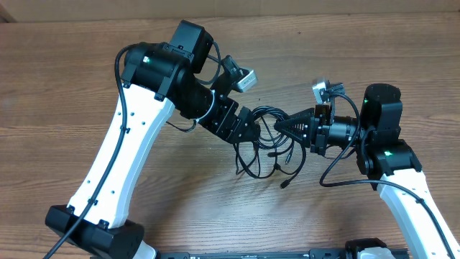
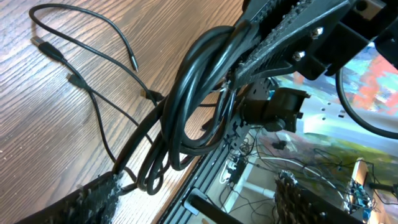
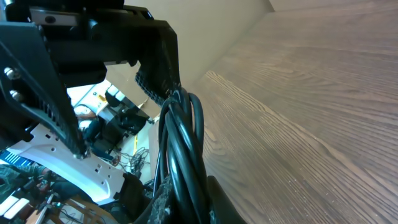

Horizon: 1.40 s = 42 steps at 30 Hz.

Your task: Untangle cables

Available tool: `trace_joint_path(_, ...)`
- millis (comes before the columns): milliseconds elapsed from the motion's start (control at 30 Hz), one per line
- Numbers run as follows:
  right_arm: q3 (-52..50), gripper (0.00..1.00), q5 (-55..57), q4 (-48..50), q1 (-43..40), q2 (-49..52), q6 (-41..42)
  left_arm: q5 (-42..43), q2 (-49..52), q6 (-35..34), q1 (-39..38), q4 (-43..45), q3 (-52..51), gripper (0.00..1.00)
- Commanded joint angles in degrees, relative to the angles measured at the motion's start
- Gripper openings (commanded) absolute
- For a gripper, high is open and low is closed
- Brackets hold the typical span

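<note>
Overhead: tangled black cables (image 1: 267,149) between left gripper (image 1: 254,132) and right gripper (image 1: 279,125)

Lighting: even, fairly bright, from above; soft diffuse shadows on wood table (image 1: 57,86). Overhead view sharp; both wrist views w/ wide-angle bend at edges. In right wrist view, cables (image 3: 183,143) nearest lens out of focus; bkgd past table edge washed out.
</note>
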Motion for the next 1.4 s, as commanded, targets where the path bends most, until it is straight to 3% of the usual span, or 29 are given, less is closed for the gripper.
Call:
trace_joint_path(0,0.57,0.09,-0.83,0.20,0.31,-0.76,-0.02,-1.16,-1.18,-1.22,-2.56,0.79,0.90,0.80)
trace_joint_path(333,0.57,0.09,-0.85,-0.02,0.31,-0.76,-0.02,-1.33,-0.04,-3.72,-4.00,1.86,0.72,0.76)
trace_joint_path(400,0.57,0.09,-0.85,-0.02,0.31,-0.76,-0.02,-1.33,0.11,-3.69,-4.00,0.52,0.72,0.75)
trace_joint_path(467,0.57,0.09,-0.83,-0.02,0.31,-0.76,-0.02,0.63,0.11,-3.65,-4.00,-1.86,0.72,0.81)
trace_joint_path(633,0.57,0.09,-0.85,-0.02,0.31,-0.76,-0.02,1.51,0.11,-2.60,-4.00,-6.19,0.72,0.79)
trace_joint_path(900,0.57,0.09,-0.85,-0.04,0.31,-0.76,-0.02,1.31,0.72,-3.74,-4.52,0.00,0.57,0.84)
trace_joint_path(1100,0.57,0.09,-0.85,-0.04,0.31,-0.76,-0.02,-6.23,2.82,-6.80,-7.85,4.28,0.35,0.86)
trace_joint_path(1233,0.57,0.09,-0.85,-0.04,0.31,-0.76,-0.02,-5.99,6.40,-6.91,-9.70,6.29,0.35,0.79)
trace_joint_path(1367,0.57,0.09,-0.83,-0.04,0.31,-0.76,-0.04,-3.93,7.41,-6.88,-9.31,8.24,0.35,0.66)
